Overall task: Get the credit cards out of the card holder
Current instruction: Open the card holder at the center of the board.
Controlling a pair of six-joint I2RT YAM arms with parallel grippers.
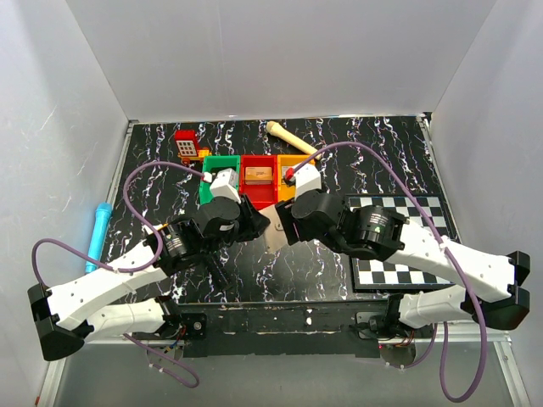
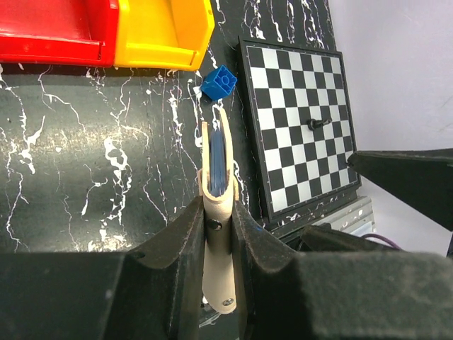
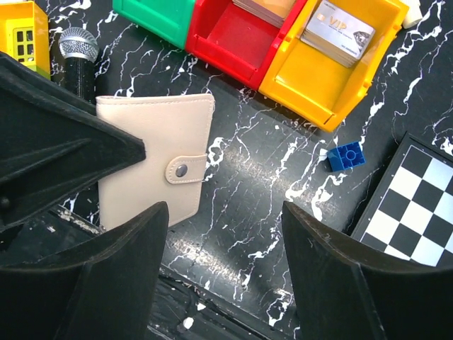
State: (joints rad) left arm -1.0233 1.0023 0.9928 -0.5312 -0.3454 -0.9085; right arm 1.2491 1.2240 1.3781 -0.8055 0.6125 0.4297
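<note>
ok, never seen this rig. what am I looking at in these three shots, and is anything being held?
Two robot arms are bolted at the near edge of a black marbled table. One picture is from a fixed camera overhead; the other two are from cameras on each wrist, so the dark shapes there are fingers. The left gripper is clamped on the cream card holder, held on edge with dark blue cards showing inside. The right gripper is open and holds nothing. On the table: green, red and yellow bins, a silver card in the yellow one, a blue block, a chequered board and a microphone.
</note>
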